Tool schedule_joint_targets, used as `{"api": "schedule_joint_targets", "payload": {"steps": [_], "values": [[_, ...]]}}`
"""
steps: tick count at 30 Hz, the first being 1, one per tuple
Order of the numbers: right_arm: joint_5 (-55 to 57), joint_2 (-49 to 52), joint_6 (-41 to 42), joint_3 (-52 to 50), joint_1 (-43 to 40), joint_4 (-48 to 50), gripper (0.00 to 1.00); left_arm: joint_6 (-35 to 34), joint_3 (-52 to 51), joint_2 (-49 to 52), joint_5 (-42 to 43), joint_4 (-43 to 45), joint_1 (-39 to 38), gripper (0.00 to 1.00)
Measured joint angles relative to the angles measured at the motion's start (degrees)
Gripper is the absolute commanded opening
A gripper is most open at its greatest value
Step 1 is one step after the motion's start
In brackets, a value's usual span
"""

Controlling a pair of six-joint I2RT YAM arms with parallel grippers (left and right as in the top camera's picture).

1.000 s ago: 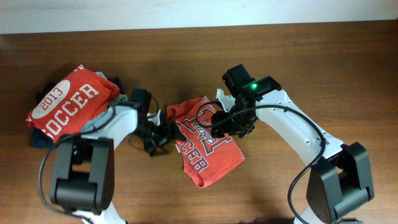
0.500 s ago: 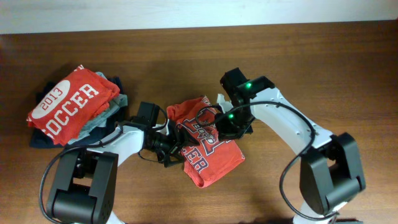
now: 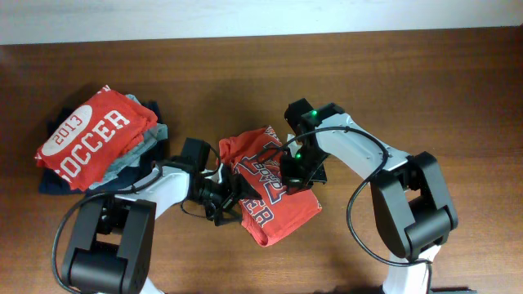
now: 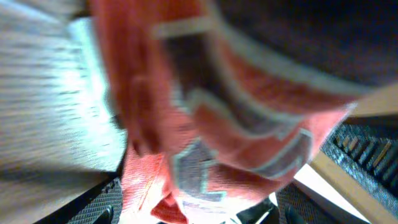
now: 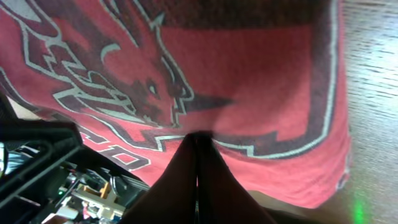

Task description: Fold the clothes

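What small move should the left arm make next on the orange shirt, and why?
Probably close the left gripper: an edge of the orange-red T-shirt lies between its open fingers, not yet clamped, while the right gripper sits shut at the print.

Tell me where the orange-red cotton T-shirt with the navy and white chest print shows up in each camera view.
Overhead: the orange-red cotton T-shirt lies folded at the middle of the picture, on the brown wooden table.
Left wrist: the shirt fills the centre from top to bottom, very close and blurred.
Right wrist: the shirt covers most of the frame.
Shared landmark: its navy-and-white chest print, visible in all three views.
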Motion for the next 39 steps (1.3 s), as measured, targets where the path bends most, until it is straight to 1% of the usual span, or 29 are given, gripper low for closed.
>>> {"api": "schedule_joint_targets", "payload": {"steps": [3, 6, 9, 14, 16, 18, 21, 22, 24, 27, 29, 30, 34, 35, 36, 39], "values": [[-0.4, 0.1, 0.0, 0.0, 0.0, 0.3, 0.04, 4.5, -0.7, -1.3, -0.9, 3.1, -0.2, 0.80], [-0.7, 0.1, 0.1, 0.0, 0.0, 0.3, 0.04, 7.7, -1.0, -4.3, -6.3, 4.0, -0.3, 0.84], [-0.8, 0.1, 0.2, 0.0, 0.0, 0.3, 0.04, 7.9, -1.1, -7.0, -10.5, 4.1, -0.3, 0.84], [-0.8, 0.1, 0.2, 0.0, 0.0, 0.5, 0.04, 7.9, -1.2, -7.8, -13.9, 3.5, -0.3, 0.84], [-1.5, 0.1, 0.1, 0.0, 0.0, 1.1, 0.04, 8.2, -1.2, -7.8, -14.8, 3.4, -0.3, 0.79], [-3.3, 0.1, -2.1, 0.0, 0.0, 3.1, 0.04, 9.3, -1.2, -7.9, -15.0, 3.2, 0.0, 0.78], [-5.8, 0.1, -8.0, 0.0, 0.0, 6.5, 0.04, 12.3, -1.4, -8.9, -14.9, 2.7, 0.5, 0.78], [-6.3, 0.1, -9.6, 0.0, 0.0, 6.7, 0.06, 13.4, -1.5, -9.6, -14.9, 2.7, 0.7, 0.78], [-6.3, 0.1, -12.4, 0.0, 0.0, 7.1, 0.08, 15.3, -1.6, -12.2, -14.9, 2.4, 1.2, 0.81], [-3.5, 0.1, -15.5, 0.0, 0.1, 7.9, 0.08, 18.0, -1.6, -19.1, -14.9, 2.3, 2.6, 0.87], [-0.2, 0.1, -17.6, 0.0, 0.3, 9.0, 0.08, 19.1, -1.6, -24.0, -14.9, 2.3, 3.4, 0.87], [1.2, 0.1, -18.6, 0.0, 0.4, 9.7, 0.08, 19.6, -1.6, -26.3, -14.9, 2.4, 3.7, 0.92], [4.9, 1.2, -23.3, 0.1, 1.3, 13.5, 0.09, 21.5, -1.6, -32.8, -14.9, 2.3, 4.0, 0.93], [5.6, 1.9, -24.4, 0.1, 1.6, 14.2, 0.08, 21.7, -1.6, -34.0, -14.9, 2.3, 4.0, 0.93], [6.0, 2.8, -25.2, 0.2, 1.8, 14.7, 0.04, 21.7, -1.6, -34.9, -14.9, 2.3, 4.0, 0.93], [6.3, 4.2, -25.6, 1.4, 1.9, 14.5, 0.04, 22.2, -1.6, -36.7, -14.9, 1.5, 4.0, 0.93]]}}
